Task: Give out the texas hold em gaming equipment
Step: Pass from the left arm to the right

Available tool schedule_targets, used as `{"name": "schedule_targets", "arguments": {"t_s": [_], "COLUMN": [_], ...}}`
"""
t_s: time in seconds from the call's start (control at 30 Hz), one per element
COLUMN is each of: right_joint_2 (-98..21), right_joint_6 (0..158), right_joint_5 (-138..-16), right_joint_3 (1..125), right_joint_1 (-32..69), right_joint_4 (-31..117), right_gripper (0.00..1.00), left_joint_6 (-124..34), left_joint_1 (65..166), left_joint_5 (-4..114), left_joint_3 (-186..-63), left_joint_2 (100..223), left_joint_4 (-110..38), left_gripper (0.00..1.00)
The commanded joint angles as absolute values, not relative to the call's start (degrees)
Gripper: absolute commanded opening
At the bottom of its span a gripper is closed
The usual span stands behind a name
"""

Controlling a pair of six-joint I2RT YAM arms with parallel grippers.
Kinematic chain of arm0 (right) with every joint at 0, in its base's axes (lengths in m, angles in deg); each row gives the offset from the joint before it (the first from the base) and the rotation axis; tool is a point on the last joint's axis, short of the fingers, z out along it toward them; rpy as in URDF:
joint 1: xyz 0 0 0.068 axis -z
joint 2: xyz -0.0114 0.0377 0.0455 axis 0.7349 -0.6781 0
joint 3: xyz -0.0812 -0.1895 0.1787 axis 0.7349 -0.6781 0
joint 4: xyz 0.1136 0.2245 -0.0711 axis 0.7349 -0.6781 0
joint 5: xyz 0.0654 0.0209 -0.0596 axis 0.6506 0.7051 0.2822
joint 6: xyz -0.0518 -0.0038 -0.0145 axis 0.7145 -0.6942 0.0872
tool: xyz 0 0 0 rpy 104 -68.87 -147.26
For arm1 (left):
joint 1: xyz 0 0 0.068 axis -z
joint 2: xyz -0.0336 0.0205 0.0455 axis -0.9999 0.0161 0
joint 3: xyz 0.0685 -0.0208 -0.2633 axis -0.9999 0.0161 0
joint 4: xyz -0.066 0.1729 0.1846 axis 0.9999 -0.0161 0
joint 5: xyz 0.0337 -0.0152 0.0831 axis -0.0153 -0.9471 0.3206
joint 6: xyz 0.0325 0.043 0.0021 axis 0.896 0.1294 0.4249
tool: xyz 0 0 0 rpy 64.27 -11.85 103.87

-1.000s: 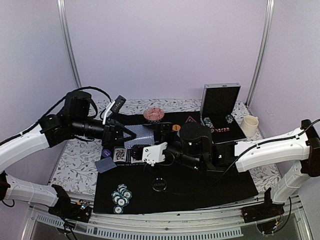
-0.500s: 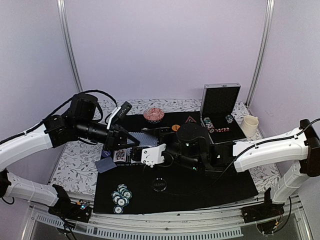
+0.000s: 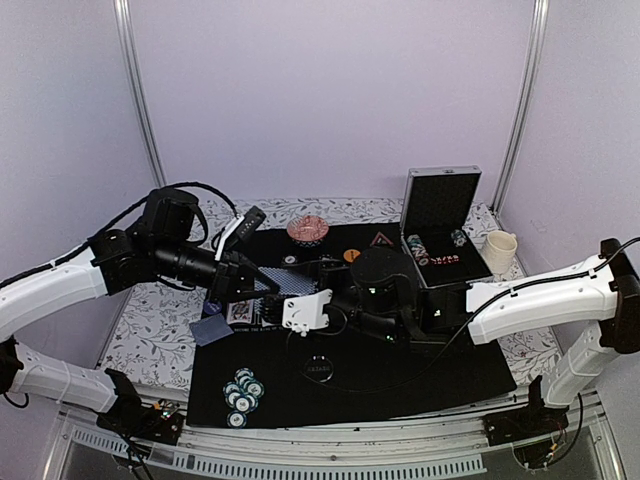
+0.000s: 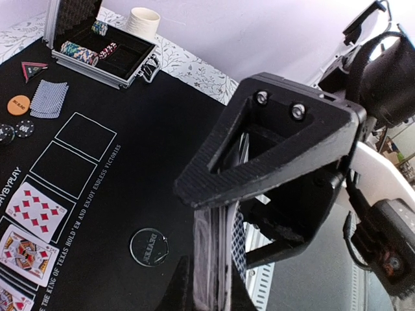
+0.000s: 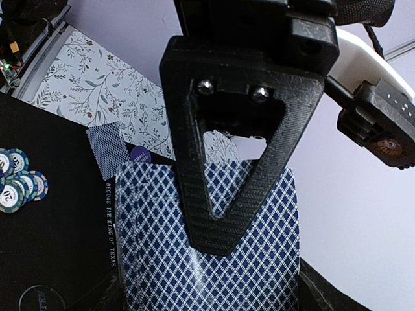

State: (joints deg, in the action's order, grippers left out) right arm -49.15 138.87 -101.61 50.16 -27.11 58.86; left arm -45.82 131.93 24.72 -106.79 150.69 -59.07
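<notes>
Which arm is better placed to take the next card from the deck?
Right, probably. The left fingers are shut on the deck, holding it up; the right fingers stand apart at its two sides, facing the card backs.

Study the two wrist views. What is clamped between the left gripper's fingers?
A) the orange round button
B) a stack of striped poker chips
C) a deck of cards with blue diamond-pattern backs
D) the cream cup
C: the left gripper is shut on the deck of cards. The deck is seen edge-on between the fingers in the left wrist view, and its blue diamond backs show in the right wrist view.
</notes>
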Motion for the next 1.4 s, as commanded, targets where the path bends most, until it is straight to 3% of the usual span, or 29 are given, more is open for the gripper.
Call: {"name": "schedule_targets", "arguments": {"t_s": [0.0,0.13,0.37,0.5,0.67,0.73,0.83,0.9,1.37], "right_joint_2": [-49.7,-49.8,-50.2,-49.9,-49.2,-49.0,-48.8,-48.7,-47.6], "right_joint_6": [137.2,136.1,134.7,134.3,133.4,133.2,133.0,132.9,132.5], "right_joint_5": [-101.7,-100.7,-100.8,-100.5,-101.1,-101.4,-101.9,-102.4,-103.3], "right_joint_3": [52.1,52.6,53.6,53.8,53.7,53.6,53.5,53.5,52.6], "right_joint_1": [-26.5,-26.1,-25.6,-25.6,-25.5,-25.5,-25.5,-25.6,-25.6], "right_joint_4": [56.1,54.7,52.8,52.2,51.3,51.2,51.1,51.0,50.9], "right_gripper": [0.74,0.71,0.77,0.63,0.59,0.58,0.58,0.58,0.58], "left_joint_6": [-44.8,-44.7,-44.4,-44.3,-44.0,-44.1,-44.3,-44.4,-42.1], "left_joint_1": [132.9,132.8,133.0,132.9,133.0,133.0,133.0,133.0,132.7], "left_joint_5": [18.4,18.0,17.1,16.8,16.9,17.6,20.7,22.9,29.3], "left_joint_3": [-107.4,-107.5,-107.7,-107.9,-108.0,-108.0,-108.0,-108.3,-109.7], "left_joint_2": [150.8,151.0,151.5,151.7,151.7,151.8,152.0,152.2,152.6], "left_joint_4": [-56.9,-56.9,-56.9,-56.9,-56.9,-56.9,-56.9,-57.4,-62.6], "left_gripper": [0.0,0.0,0.0,0.0,0.0,0.05,0.25,0.3,0.32]}}
